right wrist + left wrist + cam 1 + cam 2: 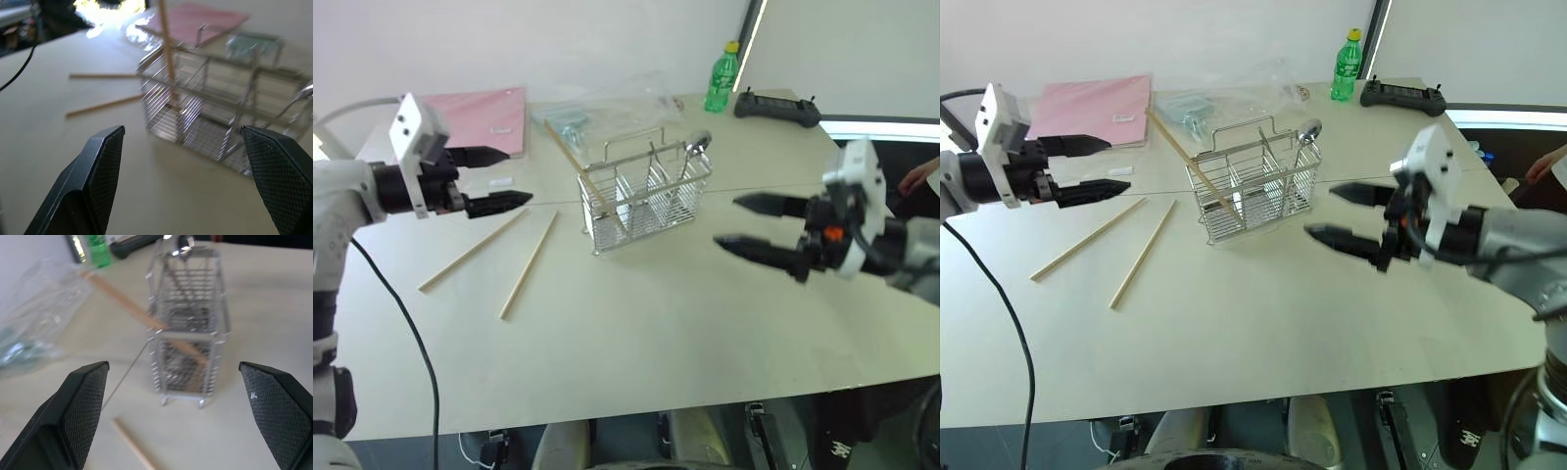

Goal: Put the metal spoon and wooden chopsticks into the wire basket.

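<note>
On the pale table [636, 343] two wooden chopsticks [529, 265] lie loose; metal spoon [698, 143] sits in the wire basket [646, 201]; your left gripper [496, 179] and right gripper [754, 224], both wide and empty, must fetch them

Head pair looks down; wrist cams face wire basket [646, 201] oppositely.

shiny wire basket [646, 201]; pale wood chopsticks [529, 264]; matt table [656, 333].

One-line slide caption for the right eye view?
Spoon and one chopstick sit in the wire basket; two chopsticks lie on the table between open claws.
</note>
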{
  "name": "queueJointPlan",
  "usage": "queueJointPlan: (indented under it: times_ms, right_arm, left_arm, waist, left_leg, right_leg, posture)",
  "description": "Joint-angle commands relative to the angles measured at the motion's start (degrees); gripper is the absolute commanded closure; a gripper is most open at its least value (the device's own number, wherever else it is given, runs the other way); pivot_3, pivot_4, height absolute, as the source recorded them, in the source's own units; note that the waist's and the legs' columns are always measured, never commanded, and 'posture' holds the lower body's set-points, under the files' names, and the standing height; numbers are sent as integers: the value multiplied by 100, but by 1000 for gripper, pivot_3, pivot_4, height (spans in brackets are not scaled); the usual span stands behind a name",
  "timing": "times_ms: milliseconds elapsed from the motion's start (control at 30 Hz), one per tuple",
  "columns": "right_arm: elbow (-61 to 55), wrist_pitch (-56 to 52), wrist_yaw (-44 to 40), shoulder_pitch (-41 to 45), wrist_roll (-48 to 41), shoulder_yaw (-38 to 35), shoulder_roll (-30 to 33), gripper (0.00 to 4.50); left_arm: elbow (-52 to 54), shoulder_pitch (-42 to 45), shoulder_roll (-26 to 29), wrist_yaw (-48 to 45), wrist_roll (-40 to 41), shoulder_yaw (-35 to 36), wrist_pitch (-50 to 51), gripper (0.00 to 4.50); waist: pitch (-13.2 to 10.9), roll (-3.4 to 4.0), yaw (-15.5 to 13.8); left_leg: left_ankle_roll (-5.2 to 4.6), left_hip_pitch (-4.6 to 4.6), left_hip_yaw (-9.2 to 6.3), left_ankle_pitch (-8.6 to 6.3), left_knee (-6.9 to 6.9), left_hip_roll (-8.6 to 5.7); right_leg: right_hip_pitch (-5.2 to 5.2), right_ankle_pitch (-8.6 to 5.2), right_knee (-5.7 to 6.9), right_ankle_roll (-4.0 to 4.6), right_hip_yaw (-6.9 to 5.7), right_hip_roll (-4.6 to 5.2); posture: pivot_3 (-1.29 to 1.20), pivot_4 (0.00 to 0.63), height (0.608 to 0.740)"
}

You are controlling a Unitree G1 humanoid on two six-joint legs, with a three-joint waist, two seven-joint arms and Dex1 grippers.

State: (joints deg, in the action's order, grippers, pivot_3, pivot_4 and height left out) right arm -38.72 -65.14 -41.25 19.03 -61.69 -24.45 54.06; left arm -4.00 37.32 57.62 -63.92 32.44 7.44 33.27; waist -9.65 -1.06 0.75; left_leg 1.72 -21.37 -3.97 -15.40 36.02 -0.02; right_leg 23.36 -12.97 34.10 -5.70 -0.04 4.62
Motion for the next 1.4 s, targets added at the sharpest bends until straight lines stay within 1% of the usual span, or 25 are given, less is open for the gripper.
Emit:
queueJointPlan:
  times_ms: [33, 133, 233, 400, 567, 733, 900, 1067, 1333, 1400]
  right_arm:
    - [-381, 244, -271, -436, -15, -118, 275, 634]
    - [-481, 400, -416, -797, -17, -179, 379, 634]
    - [-543, 644, -338, -992, 130, -110, 372, 634]
    - [-487, 817, 61, -901, 78, 50, 223, 634]
    - [-570, 904, 375, -868, 23, 201, 159, 634]
    - [-628, 943, 705, -908, -92, 176, 124, 634]
    - [-715, 973, 1010, -1072, -225, 44, 78, 634]
    - [-797, 1047, 1280, -1223, -363, -24, 49, 634]
    - [-881, 1184, 1716, -1359, -557, -69, -6, 634]
    - [-930, 1219, 1813, -1451, -615, -113, -5, 634]
  left_arm:
    - [-835, 344, 88, -300, -612, -223, -675, 0]
    - [-1572, 520, 14, -524, -1054, -486, -1119, 0]
    - [-2555, 779, -236, -517, -1683, -875, -1792, 0]
    - [-3944, 1380, -799, -240, -2540, -1350, -2523, 0]
    - [-5250, 2085, -1477, 64, -3261, -1761, -3086, 0]
    - [-6335, 2694, -1834, 418, -3909, -2053, -3461, 0]
    - [-6941, 3156, -2036, 750, -4415, -2170, -3501, 0]
    - [-7190, 3420, -2184, 752, -4734, -2248, -3427, 0]
    - [-7368, 3468, -2360, 1059, -5188, -2314, -3206, 0]
    - [-7392, 3463, -2391, 1184, -5212, -2235, -3125, 0]
  waist:
    - [1, -1, -15]
    - [2, -3, -20]
    - [3, -8, -36]
    - [2, -26, -62]
    - [2, -27, -145]
    - [0, -33, -147]
    - [0, -34, -144]
    - [0, -35, -148]
    - [0, -37, -142]
    - [0, -39, -145]
  left_leg:
    - [0, -2, 1, 0, 4, 0]
    - [1, -3, 9, 0, 11, -1]
    - [1, -5, 12, 0, 10, -1]
    - [1, -12, 7, 0, 8, -2]
    - [1, -14, 9, 0, 10, -4]
    - [1, -14, 7, 0, 10, -4]
    - [-1, -13, 7, -1, 9, -4]
    - [-1, -13, 5, -2, 10, -4]
    - [-1, -12, 4, -2, 11, -4]
    - [-1, -13, 4, -2, 11, -4]
  right_leg:
    - [-1, -1, 0, -1, 0, 3]
    - [-3, 1, -6, 0, 1, 9]
    - [-2, 10, -8, 14, 1, 12]
    - [3, 12, -5, 16, 0, 10]
    - [2, 13, -6, 14, 0, 10]
    - [2, 14, -4, 11, -1, 9]
    - [2, 21, 0, -5, -1, 8]
    - [1, 22, 1, -9, -2, 8]
    - [0, 22, 4, -10, -2, 8]
    - [1, 23, 4, -11, -2, 7]
  posture:
    - [0, 150, 728]
    - [0, 150, 728]
    - [0, 150, 728]
    - [0, 150, 728]
    - [0, 150, 728]
    - [0, 150, 728]
    - [0, 150, 728]
    - [0, 150, 728]
    - [0, 150, 728]
    - [0, 150, 728]
